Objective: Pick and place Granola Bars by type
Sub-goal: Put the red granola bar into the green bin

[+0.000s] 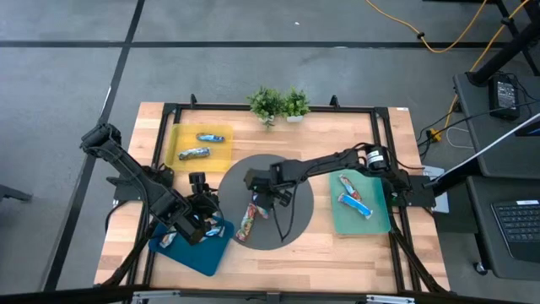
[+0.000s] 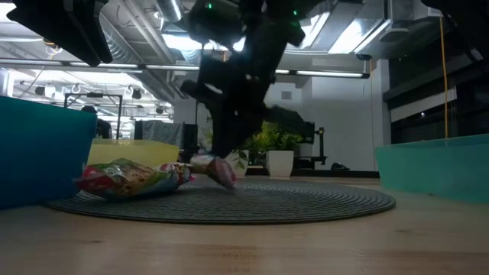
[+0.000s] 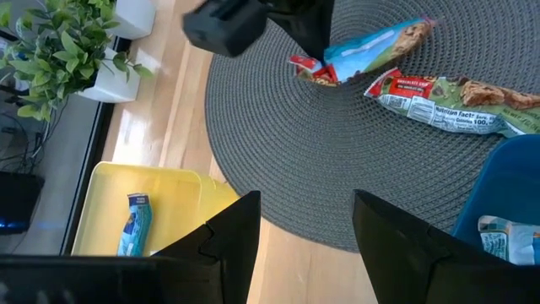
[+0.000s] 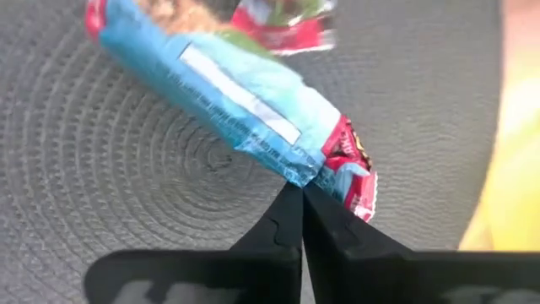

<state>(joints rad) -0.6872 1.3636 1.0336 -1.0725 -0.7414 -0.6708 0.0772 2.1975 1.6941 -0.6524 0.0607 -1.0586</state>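
Observation:
On the round grey mat [image 1: 291,221] lie two Granola Bars: a light-blue one with red ends [image 4: 219,93] and a red, green and orange one [image 3: 447,97]. My right gripper [image 4: 301,190] stands over the mat's middle, shut on the light-blue bar. My left gripper [image 3: 304,245] hangs open above the near-left blue mat [image 1: 202,253], with nothing between its fingers. Two bars lie on the yellow mat [image 1: 181,139], two on the green mat [image 1: 375,219], and at least one [image 3: 506,236] on the blue mat. My right gripper pinches the light-blue bar's crimped red end [image 4: 333,169] between its two fingertips. The fingers slant steeply down from above, and the bar runs on away from them. Its pinched end [image 2: 221,172] sits low over the grey mat; whether the rest is clear of it, I cannot tell.
Two small potted plants [image 1: 278,103] stand at the table's far edge. A black frame [image 1: 384,135] rims the tabletop. Bare wood shows along the near edge between the blue and green mats.

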